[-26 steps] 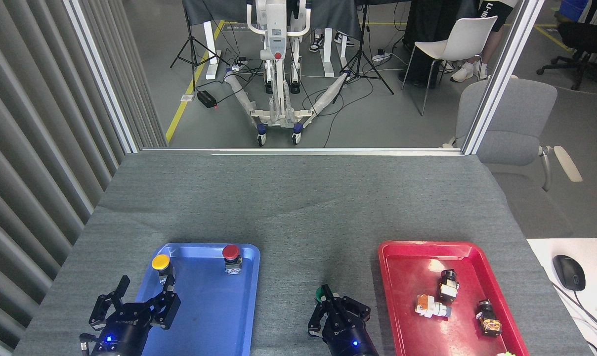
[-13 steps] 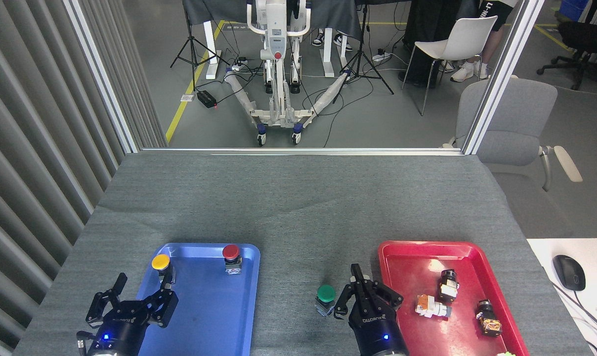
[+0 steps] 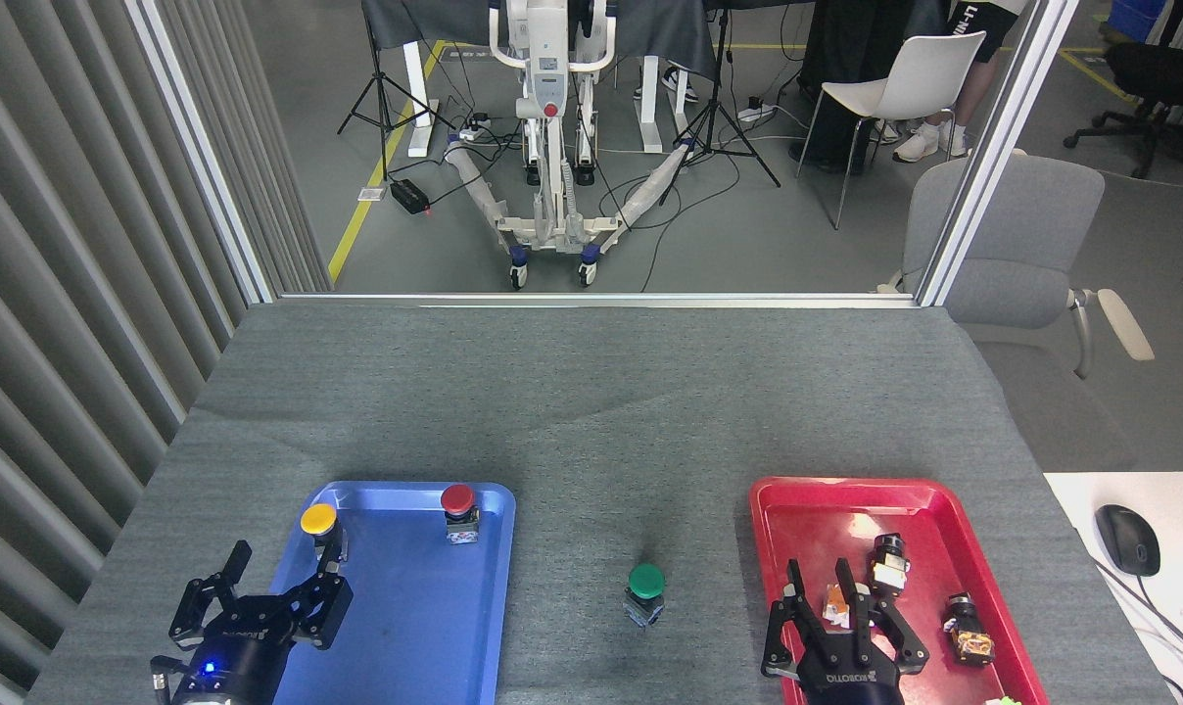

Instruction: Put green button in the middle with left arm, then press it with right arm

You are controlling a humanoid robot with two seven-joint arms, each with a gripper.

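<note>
The green button [image 3: 645,586] stands upright on the bare grey cloth in the middle [image 3: 591,411], between the two trays, with nothing touching it. My left gripper [image 3: 280,570] sits at the bottom left over the near left corner of the blue tray [image 3: 425,646], fingers spread open and empty. My right gripper [image 3: 838,599] is at the bottom right over the red tray [image 3: 807,509], well to the right of the button, its fingers splayed open above the small parts there.
A yellow button [image 3: 318,521] and a red button [image 3: 457,504] stand at the blue tray's far end. Several small switch parts [image 3: 885,563] lie in the red tray. A white desk with a mouse [image 3: 1127,539] adjoins the table on the right; a slatted wall runs along the left.
My right gripper has drawn away from the green button to the right and now hangs open over the red tray. The button stays in place. The left gripper barely moved.
</note>
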